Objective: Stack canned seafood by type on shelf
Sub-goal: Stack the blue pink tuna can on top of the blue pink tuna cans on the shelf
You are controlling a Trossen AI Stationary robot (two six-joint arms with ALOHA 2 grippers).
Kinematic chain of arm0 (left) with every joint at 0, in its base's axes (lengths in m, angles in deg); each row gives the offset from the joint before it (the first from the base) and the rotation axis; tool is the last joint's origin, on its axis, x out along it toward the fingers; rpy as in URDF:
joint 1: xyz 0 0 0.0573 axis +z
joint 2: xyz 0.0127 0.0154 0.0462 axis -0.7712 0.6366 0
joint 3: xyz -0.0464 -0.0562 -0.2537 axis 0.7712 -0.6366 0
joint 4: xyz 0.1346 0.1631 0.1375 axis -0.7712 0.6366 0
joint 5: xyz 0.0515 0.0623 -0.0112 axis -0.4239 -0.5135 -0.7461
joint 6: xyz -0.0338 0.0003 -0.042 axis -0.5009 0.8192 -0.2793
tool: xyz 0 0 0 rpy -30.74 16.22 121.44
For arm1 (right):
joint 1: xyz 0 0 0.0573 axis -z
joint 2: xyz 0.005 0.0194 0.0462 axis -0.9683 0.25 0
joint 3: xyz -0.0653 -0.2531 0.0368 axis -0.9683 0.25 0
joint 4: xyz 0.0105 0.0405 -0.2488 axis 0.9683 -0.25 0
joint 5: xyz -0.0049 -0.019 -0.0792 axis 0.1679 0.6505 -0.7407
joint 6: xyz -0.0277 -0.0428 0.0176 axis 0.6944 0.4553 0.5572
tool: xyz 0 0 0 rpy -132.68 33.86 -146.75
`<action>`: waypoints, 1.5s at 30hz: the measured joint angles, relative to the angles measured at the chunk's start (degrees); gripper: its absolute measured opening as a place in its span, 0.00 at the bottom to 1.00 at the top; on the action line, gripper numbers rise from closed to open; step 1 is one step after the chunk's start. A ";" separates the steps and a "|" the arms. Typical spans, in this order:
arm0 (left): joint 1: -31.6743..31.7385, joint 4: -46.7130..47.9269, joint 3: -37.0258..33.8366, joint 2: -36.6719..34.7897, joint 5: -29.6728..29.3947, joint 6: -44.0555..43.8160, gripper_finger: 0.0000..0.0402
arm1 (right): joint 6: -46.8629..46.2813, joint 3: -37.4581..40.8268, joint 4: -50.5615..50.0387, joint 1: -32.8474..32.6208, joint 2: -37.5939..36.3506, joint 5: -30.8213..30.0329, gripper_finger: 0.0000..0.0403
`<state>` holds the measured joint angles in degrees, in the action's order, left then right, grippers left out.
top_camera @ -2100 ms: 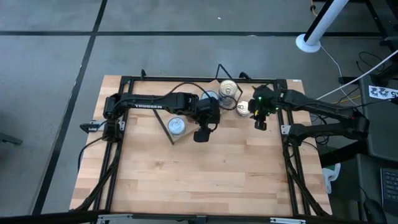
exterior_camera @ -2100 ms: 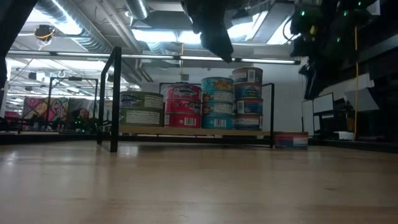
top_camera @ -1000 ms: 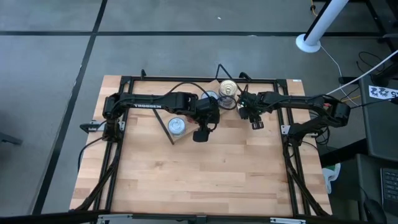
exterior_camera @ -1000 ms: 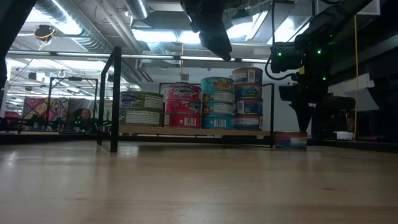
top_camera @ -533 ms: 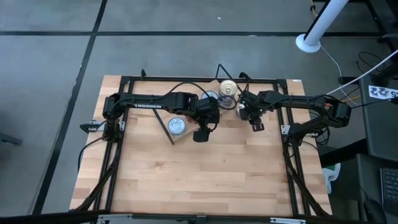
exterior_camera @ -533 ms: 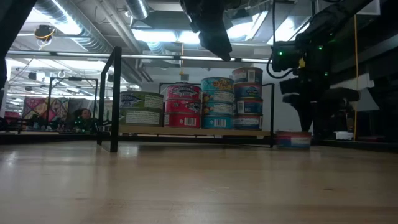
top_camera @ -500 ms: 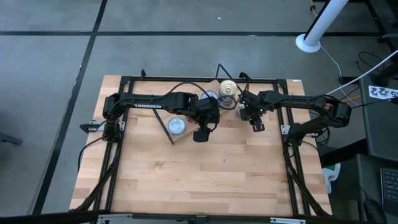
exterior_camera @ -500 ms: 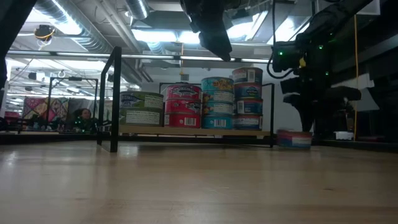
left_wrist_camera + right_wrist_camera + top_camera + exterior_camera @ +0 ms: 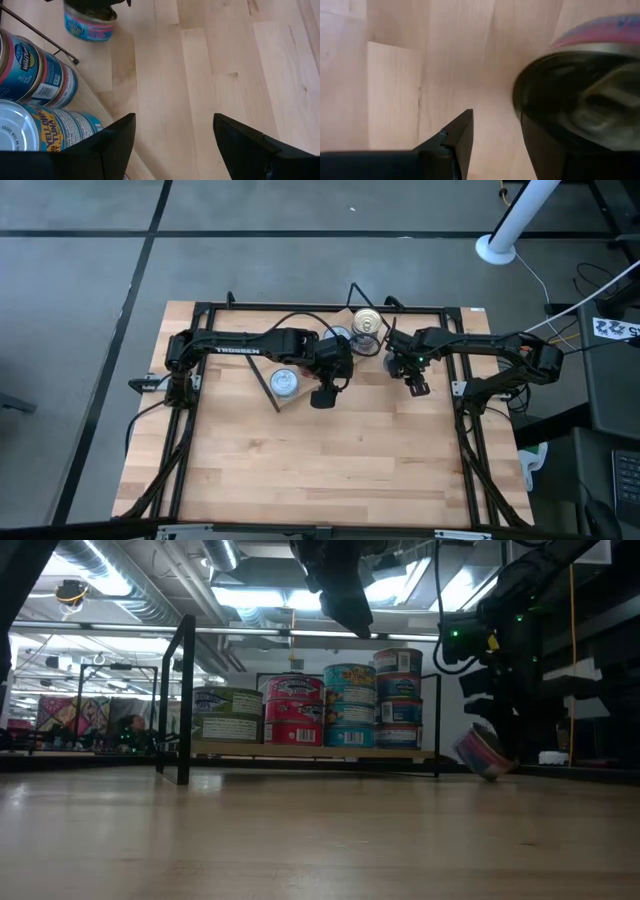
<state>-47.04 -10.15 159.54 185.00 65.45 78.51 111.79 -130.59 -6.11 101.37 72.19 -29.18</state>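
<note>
One tilted tin point(image 9: 483, 753), leaning against one finger of the right hand point(image 9: 490, 735) beside the shelf point(image 9: 310, 751) (left hand point(image 9: 172, 135) spread, idle above), may slip.

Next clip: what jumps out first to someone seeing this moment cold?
A tilted tin leans against one finger of the right gripper, its edge on the tabletop, past the shelf's right end in the low view. On the shelf, the stacked tins stand in neat columns by label colour. The left gripper hangs open above them.
</note>
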 joint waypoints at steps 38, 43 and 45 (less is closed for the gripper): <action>-0.04 2.56 0.00 0.02 0.02 -3.04 0.65 | -10.23 0.62 -10.17 0.00 -0.07 0.48 0.41; -0.04 2.56 0.00 0.02 0.02 -3.89 0.65 | -10.25 -4.74 -17.40 0.00 -0.07 -4.60 0.41; -0.04 2.56 0.00 0.02 0.02 -4.18 0.65 | -10.23 -6.68 -19.64 0.00 -0.07 -7.14 0.41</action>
<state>-47.09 -7.59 159.54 185.02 65.47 74.33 101.55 -137.27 -25.75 101.37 72.13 -36.32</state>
